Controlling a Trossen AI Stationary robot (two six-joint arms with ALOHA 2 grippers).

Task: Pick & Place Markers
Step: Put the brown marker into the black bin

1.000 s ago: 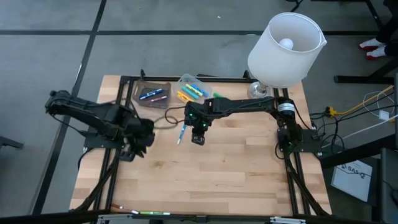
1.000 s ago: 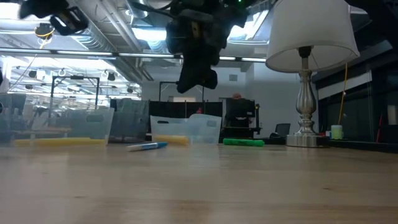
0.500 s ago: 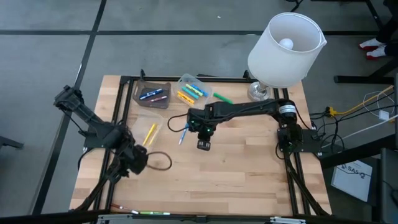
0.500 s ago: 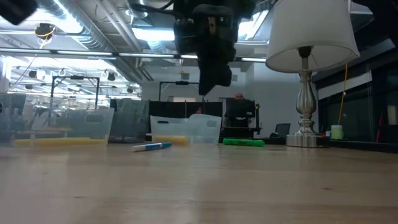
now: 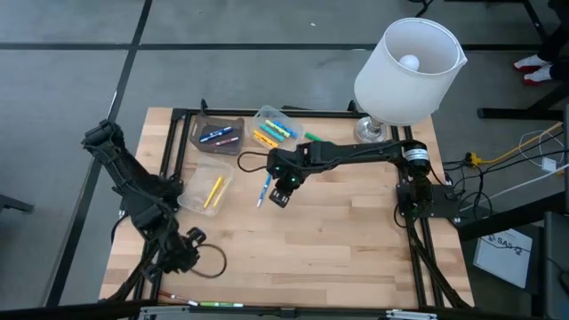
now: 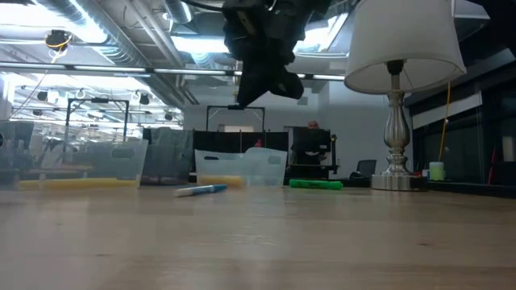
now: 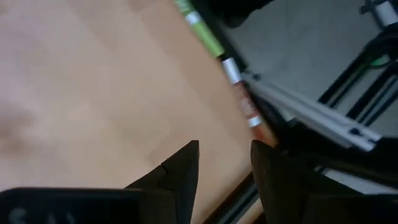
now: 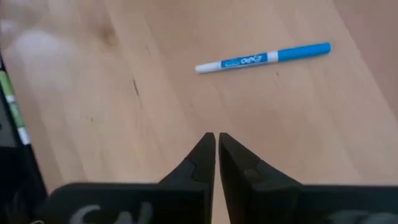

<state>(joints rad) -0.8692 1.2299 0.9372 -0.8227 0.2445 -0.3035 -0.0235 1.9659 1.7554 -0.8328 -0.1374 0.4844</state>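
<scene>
A blue marker lies flat on the wooden table; it also shows in the right wrist view and the low view. My right gripper hangs shut above the table just right of it, touching nothing. A green marker lies near the lamp. A clear tub holds a yellow marker. My left gripper is open over the table's near left corner, above green and orange markers that lie along the near edge.
Two more containers stand at the far edge: a dark one with blue and red markers, and a clear one with yellow, blue and green markers. A lamp stands at the far right corner. A black frame runs round the table.
My left arm has drawn back from the clear tub toward the table's near left corner, uncovering the yellow marker in the tub. My right gripper has shifted a little toward the near right and come back, tipping as it went, and has stayed shut.
</scene>
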